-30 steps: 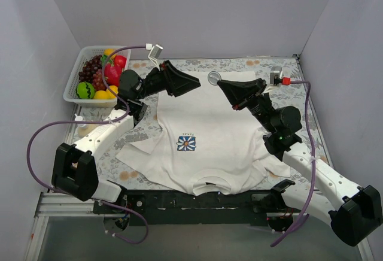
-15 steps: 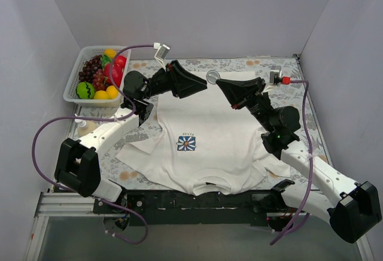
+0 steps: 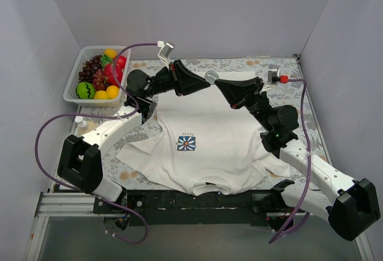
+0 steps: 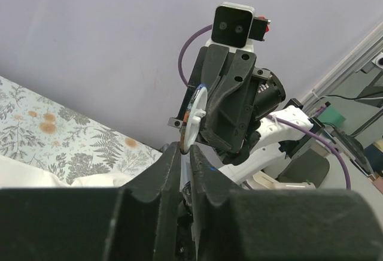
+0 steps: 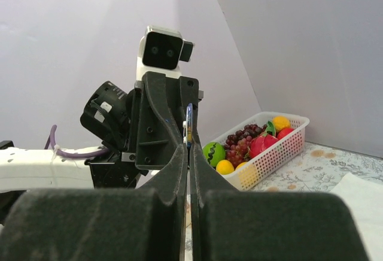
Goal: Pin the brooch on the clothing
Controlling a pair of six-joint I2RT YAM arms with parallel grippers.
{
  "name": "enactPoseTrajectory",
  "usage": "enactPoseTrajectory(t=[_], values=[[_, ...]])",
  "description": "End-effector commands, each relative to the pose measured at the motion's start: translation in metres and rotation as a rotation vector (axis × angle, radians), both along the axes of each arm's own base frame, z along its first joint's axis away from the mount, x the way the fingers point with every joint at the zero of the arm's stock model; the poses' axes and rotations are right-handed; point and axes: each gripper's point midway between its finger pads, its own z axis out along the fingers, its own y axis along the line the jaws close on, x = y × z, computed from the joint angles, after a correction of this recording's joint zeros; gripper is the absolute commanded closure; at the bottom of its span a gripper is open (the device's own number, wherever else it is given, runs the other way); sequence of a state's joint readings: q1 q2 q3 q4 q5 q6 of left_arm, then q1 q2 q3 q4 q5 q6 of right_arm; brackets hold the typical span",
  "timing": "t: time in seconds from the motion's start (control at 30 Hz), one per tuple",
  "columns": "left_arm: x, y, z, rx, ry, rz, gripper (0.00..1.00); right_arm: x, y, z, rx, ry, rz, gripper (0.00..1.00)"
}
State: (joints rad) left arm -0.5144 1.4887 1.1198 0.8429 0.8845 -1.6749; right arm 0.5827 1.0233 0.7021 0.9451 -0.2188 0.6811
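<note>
1. Our right gripper (image 5: 189, 148) has its matte black, wedge-shaped fingers (image 5: 170, 168) pressed nearly flat together on the brooch (image 5: 189, 123). From this wrist, the brooch is a thin sliver seen edge-on, standing up from the tips.
2. Our left gripper (image 4: 184, 153) has its black fingers (image 4: 158, 180) drawn almost together, with only a thin slit between them. The brooch's lower rim sits at their tips, and we cannot tell whether they pinch it.
3. Seen from the left wrist, the brooch is a flat round disc with a white rim and blue and orange on its face. It is tilted and held in the air between the two grippers, over the far hem of the T-shirt (image 3: 203, 117).
4. The T-shirt is soft white cloth, spread flat with a few wrinkles, its collar toward the arm bases. It has a square blue-and-white flower print (image 3: 187, 143) on the chest and a small dark neck label (image 3: 207, 183).
5. Beneath it lies a tablecloth (image 3: 191, 64) with a grey fern pattern.
6. A white lattice basket (image 3: 70, 90) of glossy fruit, including dark grapes (image 3: 91, 68), stands at the far left, well apart from the grippers.
7. Purple cables (image 3: 45, 129) loop off both arms.
</note>
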Motion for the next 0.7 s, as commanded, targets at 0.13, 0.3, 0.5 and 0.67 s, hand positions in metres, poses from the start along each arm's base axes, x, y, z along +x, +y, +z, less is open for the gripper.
enactPoseTrajectory(t=[0.13,0.3,0.5,0.67], values=[[-0.005,0.005,0.030,-0.050,-0.079,0.041,0.99,-0.008,0.005,0.008,0.012,-0.042,0.053,0.99],[-0.004,0.005,0.032,-0.048,-0.078,0.042,1.00,-0.011,0.010,0.006,-0.008,-0.043,0.084,0.99],[0.000,0.002,0.026,0.031,-0.087,0.056,1.00,-0.016,0.013,0.009,-0.057,-0.085,0.101,0.72],[0.008,0.003,0.017,0.142,-0.114,0.116,1.00,-0.016,0.016,0.010,-0.207,-0.130,0.069,0.38]])
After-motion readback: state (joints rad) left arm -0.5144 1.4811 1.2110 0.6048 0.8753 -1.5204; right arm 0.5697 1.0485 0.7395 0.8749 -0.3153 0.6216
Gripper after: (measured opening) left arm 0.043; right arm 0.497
